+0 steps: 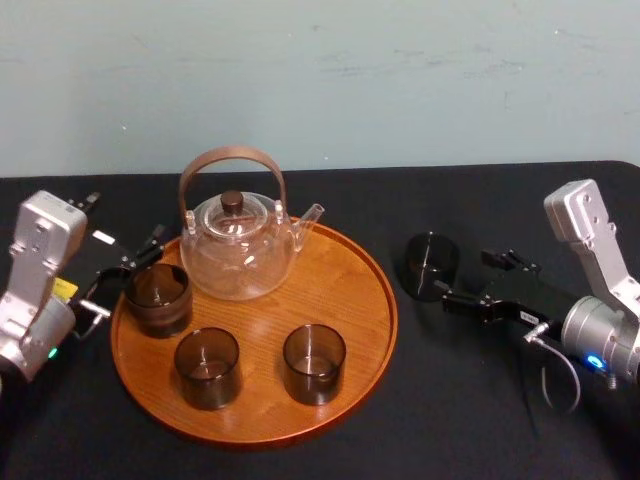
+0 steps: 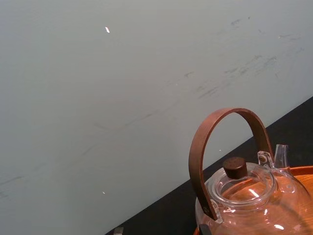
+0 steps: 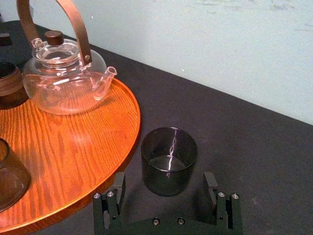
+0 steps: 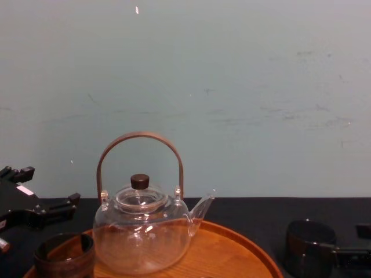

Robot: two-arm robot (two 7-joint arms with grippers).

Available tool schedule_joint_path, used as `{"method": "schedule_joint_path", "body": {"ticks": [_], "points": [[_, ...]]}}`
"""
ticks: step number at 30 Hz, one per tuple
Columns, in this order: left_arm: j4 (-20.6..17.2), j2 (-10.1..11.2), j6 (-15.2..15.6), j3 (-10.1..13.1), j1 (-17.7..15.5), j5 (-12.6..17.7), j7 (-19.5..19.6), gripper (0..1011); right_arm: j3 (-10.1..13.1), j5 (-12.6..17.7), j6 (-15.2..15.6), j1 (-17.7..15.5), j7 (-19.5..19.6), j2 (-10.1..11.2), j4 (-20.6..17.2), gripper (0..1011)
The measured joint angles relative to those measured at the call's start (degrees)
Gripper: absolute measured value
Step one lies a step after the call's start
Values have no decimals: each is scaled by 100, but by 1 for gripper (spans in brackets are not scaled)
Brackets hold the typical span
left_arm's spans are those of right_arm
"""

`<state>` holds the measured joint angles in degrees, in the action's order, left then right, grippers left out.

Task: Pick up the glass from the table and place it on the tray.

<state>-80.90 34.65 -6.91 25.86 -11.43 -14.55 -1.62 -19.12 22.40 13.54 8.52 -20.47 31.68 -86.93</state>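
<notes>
Left gripper (image 1: 125,275) sat at the tray's left rim with its fingers spread. It was just beside the ribbed cup (image 1: 158,297), and I couldn't tell if it touched the cup.

Tray (image 1: 345,290) lay left of the middle of the table (image 1: 440,410). On the tray I had:
- the ribbed cup at the left rim
- the teapot (image 1: 238,245) at the back, spout pointing right
- the left tumbler (image 1: 208,367) and the right tumbler (image 1: 314,363), side by side near the front rim

All four were upright.

The glass (image 1: 428,265) stood upright on the table, off the tray. It was near the tray's right rim but apart from it.

Right gripper (image 1: 466,276) was low over the table just right of the glass, fingers spread wide. On the right wrist view I saw the glass between the two fingertips (image 3: 116,188). There was a gap on each side and nothing was pinched.
</notes>
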Motion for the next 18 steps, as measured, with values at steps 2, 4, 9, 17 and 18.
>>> {"method": "schedule_joint_path", "body": {"ticks": [2,4,9,17,18], "points": [[0,0,0,0,0,0,0,1001,0,-17,56,56,-24,-46,63,1003],[0,0,0,0,0,0,0,1001,-1,-25,94,100,-40,-81,111,1002],[0,0,0,0,0,0,0,1001,-9,-45,195,251,-86,-196,288,1002],[0,0,0,0,0,0,0,1001,-72,-124,259,516,-142,-351,575,1003],[0,0,0,0,1,0,0,1001,-80,-136,264,543,-144,-365,605,1003]]}}
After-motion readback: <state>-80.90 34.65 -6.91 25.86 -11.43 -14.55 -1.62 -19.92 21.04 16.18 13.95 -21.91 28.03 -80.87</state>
